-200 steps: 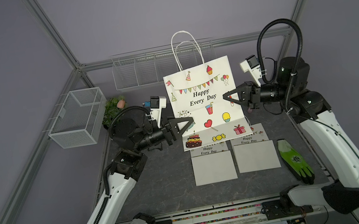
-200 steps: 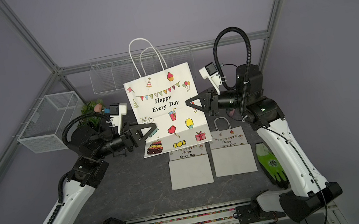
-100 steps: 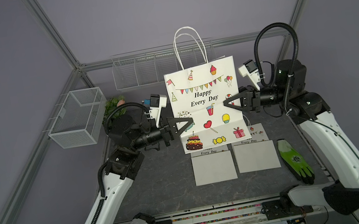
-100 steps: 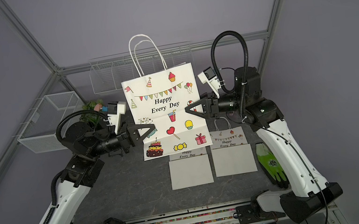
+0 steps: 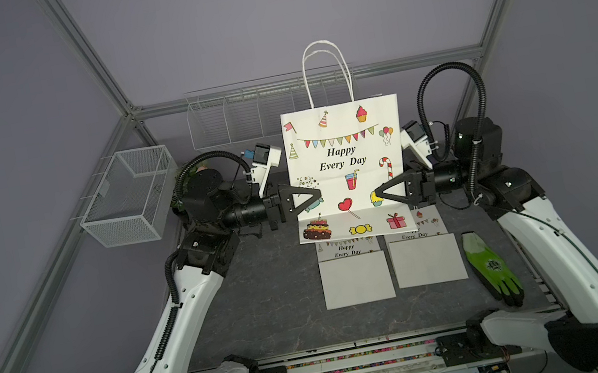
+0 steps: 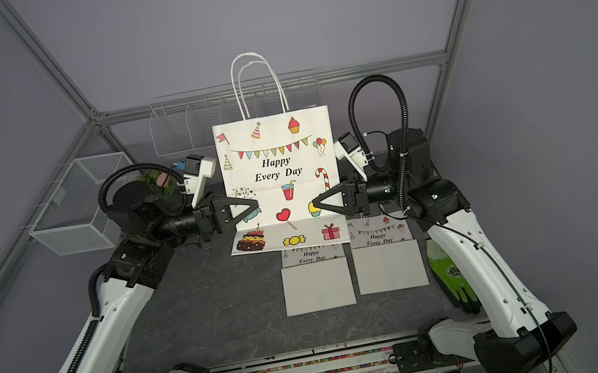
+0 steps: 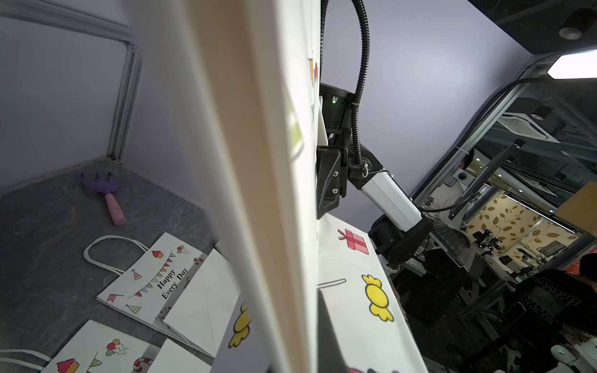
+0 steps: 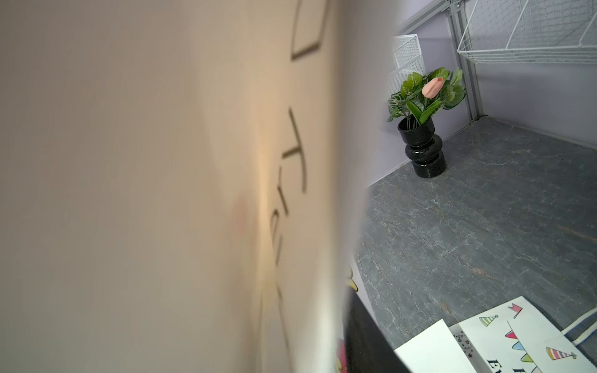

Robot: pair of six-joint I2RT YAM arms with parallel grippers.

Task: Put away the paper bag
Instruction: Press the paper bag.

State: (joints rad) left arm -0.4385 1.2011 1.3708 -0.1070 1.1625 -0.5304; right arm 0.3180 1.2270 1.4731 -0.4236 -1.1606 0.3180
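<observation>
The left gripper (image 5: 317, 195) has its fingers pinched together on the left edge of the paper bag (image 5: 347, 165), low on the printed face. The right gripper (image 5: 378, 195) reaches over the bag's right edge at about the same height; I cannot tell whether its fingers are parted or gripping. Between the two arms the flattened bag stands upright over the table (image 5: 268, 307), handles up, bottom flap folded forward. Just in front lie a folded bag (image 5: 357, 279) and a second folded bag (image 5: 427, 261), side by side, with a green glove (image 5: 491, 266) beside them.
</observation>
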